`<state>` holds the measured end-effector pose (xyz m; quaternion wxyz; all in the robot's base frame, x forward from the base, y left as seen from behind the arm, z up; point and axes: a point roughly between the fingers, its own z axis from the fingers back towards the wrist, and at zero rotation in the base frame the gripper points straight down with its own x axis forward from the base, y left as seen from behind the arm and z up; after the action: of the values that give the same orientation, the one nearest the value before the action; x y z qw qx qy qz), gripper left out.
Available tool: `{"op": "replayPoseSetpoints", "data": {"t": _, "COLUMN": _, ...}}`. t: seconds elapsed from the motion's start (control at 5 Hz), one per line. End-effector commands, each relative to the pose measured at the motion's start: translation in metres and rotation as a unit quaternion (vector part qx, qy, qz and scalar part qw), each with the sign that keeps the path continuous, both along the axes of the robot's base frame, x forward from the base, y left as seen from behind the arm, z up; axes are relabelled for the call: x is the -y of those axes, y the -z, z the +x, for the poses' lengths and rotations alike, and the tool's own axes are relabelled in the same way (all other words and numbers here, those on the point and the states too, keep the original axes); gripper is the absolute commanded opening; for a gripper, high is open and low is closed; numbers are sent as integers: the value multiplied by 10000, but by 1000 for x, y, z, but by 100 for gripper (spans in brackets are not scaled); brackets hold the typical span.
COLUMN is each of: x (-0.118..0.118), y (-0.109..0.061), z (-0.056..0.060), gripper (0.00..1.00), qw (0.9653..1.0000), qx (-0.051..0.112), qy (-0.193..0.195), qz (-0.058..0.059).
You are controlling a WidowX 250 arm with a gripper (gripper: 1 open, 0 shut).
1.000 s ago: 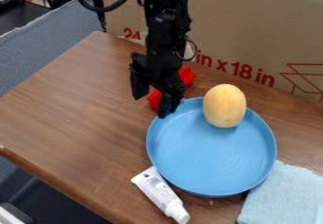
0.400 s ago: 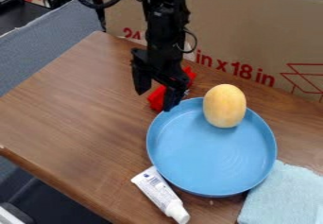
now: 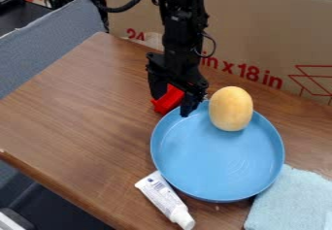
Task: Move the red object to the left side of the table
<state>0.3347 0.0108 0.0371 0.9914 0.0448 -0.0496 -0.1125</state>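
The red object (image 3: 163, 102) lies on the wooden table (image 3: 78, 98) just left of the blue plate's far rim. My gripper (image 3: 173, 100) points straight down over it, with the jaws open and the fingers (image 3: 153, 86) straddling it low near the table. Only the left part of the red object shows; the gripper hides the rest. I cannot tell whether the fingers touch it.
A blue plate (image 3: 215, 166) holds a tan egg-shaped object (image 3: 231, 109) right beside the gripper. A white tube (image 3: 165, 201) lies at the front edge and a light blue cloth (image 3: 293, 204) at the front right. A cardboard box (image 3: 266, 40) stands behind.
The gripper has shifted a little to the right, towards the plate, and now covers the far right end of the red object. Its jaws stay open.
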Motion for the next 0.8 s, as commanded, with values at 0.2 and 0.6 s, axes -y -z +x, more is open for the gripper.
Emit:
{"op": "replayPoseSetpoints", "data": {"t": 0.2, "x": -5, "y": -13, "z": 7, "gripper": 100, "qw": 9998, "qx": 191, "qy": -104, "qz": 1}}
{"op": "replayPoseSetpoints", "data": {"t": 0.6, "x": -14, "y": -12, "z": 18, "gripper": 100, "qw": 9999, "qx": 85, "qy": -80, "qz": 37}}
